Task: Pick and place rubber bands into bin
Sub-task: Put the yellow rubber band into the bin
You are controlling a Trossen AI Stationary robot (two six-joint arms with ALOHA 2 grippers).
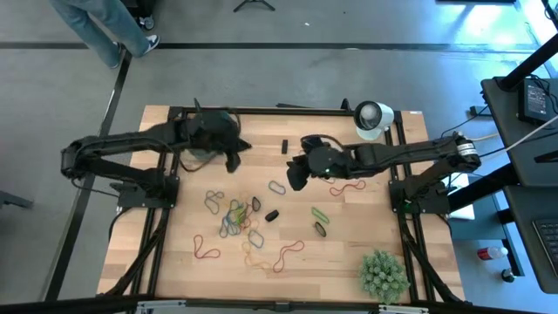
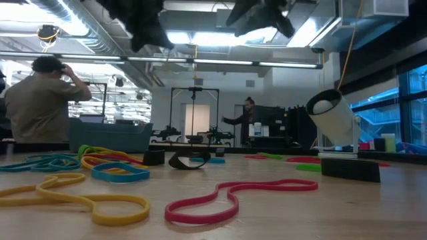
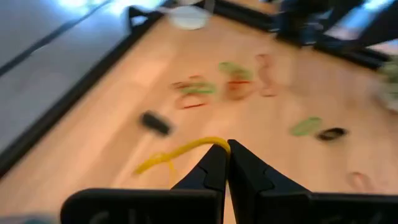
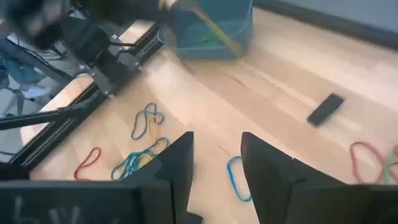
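My left gripper [image 3: 227, 144] is shut on a yellow rubber band [image 3: 180, 152]. It hovers high beside the teal bin [image 4: 242, 25], which sits near the table's far left and is mostly hidden under the left arm [image 1: 199, 155]. The right wrist view shows the band [image 4: 217, 31] slanting down in front of the bin. My right gripper [image 4: 216, 168] is open, above the middle of the table [image 1: 296, 174], over a blue band [image 4: 236, 177]. It touches nothing. Several coloured rubber bands [image 1: 235, 218] lie flat on the wood. My left gripper pinches the yellow rubber band at one end of its loop [image 3: 208, 143], right at the fingertips. The rest of the band trails away from the fingers, slack, to its free end [image 3: 149, 165]. It hangs clear of the table, near the bin.
A white cup-like object [image 1: 373, 118] stands at the far right corner and a spiky green ball [image 1: 384, 272] at the near right. Small black blocks [image 1: 283, 146] [image 1: 272, 215] lie among the bands. Black frame rails [image 1: 161, 218] run along the table's sides. A person [image 2: 40, 100] stands beyond it.
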